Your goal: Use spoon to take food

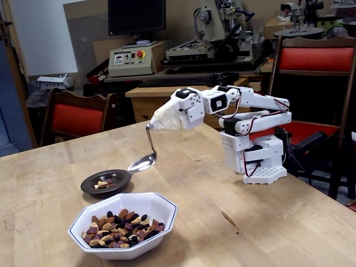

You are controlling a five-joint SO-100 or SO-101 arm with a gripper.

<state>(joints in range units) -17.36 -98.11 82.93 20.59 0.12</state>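
We note the spoon (143,162) hanging bowl-down above the small dark plate (106,181), apparently empty. Its taped handle is clenched in the tool (167,119). The food (122,228) fills the white bowl (167,214) at the counter (250,222)'s near edge.

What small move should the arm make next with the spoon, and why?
Probably swing the spoon toward the white bowl and lower it into the food. The tool holds the taped handle, the spoon's bowl looks empty and hangs just above the small dark dish, which already holds a few pieces.
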